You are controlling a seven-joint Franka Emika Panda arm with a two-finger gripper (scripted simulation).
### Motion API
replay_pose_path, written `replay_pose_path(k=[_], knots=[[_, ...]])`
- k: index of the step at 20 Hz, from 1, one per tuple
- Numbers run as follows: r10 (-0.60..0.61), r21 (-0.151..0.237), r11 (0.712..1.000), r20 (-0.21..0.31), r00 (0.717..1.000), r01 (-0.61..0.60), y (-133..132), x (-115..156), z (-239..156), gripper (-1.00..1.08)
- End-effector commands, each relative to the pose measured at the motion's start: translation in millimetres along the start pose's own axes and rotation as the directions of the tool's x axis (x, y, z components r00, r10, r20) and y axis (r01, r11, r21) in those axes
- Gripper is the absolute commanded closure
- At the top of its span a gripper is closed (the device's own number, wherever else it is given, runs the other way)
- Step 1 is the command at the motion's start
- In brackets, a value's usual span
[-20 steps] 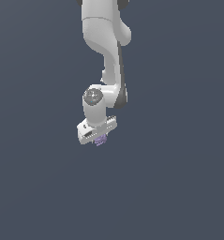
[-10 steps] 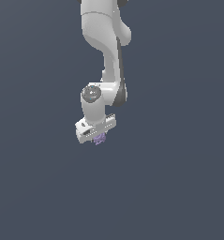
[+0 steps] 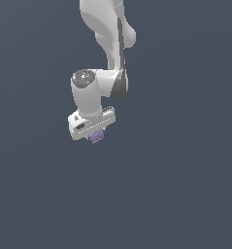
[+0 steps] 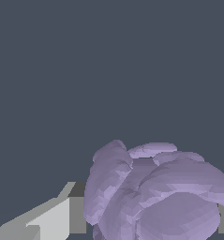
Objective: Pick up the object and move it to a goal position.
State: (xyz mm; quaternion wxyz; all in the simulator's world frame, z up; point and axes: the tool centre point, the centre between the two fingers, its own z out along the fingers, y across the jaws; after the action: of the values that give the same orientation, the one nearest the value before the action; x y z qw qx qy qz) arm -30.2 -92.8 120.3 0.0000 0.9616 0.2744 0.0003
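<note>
The object (image 3: 96, 136) is a small lumpy pale-purple chunk. In the exterior view it hangs just under the white hand of my arm, only its lower part showing. My gripper (image 3: 95, 135) is shut on the object and holds it up off the dark surface. In the wrist view the object (image 4: 155, 192) fills the lower right, bumpy and lobed, with one pale grey finger (image 4: 57, 215) pressed against its side. The other finger barely shows at the picture's edge.
The white arm (image 3: 105, 44) comes down from the top of the exterior view. Around it there is only a plain dark grey-blue surface (image 3: 185, 194). No goal marker shows.
The arm with the object in its gripper has drifted slightly toward the exterior view's left and a little upward. The grip has not changed.
</note>
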Motion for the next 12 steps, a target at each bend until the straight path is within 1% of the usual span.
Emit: replay_pose_path(k=[1, 12], knots=[[0.000, 0.000, 1.000, -0.001, 1.000, 0.000, 7.0, -5.3, -25.3, 1.08], [0.000, 0.001, 1.000, -0.001, 1.000, 0.000, 42.1, -30.4, -148.6, 1.08]])
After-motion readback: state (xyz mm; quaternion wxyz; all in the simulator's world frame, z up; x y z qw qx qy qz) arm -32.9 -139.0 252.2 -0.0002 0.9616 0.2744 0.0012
